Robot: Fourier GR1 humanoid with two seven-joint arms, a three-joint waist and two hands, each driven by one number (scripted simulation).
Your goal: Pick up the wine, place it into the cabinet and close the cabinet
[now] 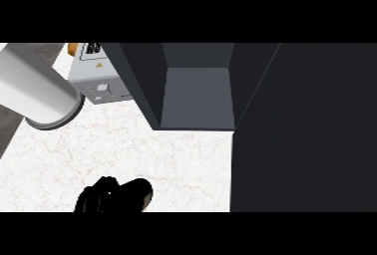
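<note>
Cabinet (197, 94): stood open, dark grey, flat-panelled.
Grey box (95, 74): bore a yellow triangle label, unreadable.
Table (169, 159): white veined marble.
Left hand (99, 198): black; grasp could not be told.

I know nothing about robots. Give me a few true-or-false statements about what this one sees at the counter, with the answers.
1. The cabinet stands open. True.
2. A wine bottle stands inside the cabinet. False: the part of the inside that shows holds no bottle, and no wine is in view at all.
3. A small grey box sits to the left of the cabinet. True.
4. Both hands are in view. False: only the left hand shows, resting at the lower edge.
5. That hand touches the cabinet's door. False: it is apart from the door, over the pale marbled counter.
</note>
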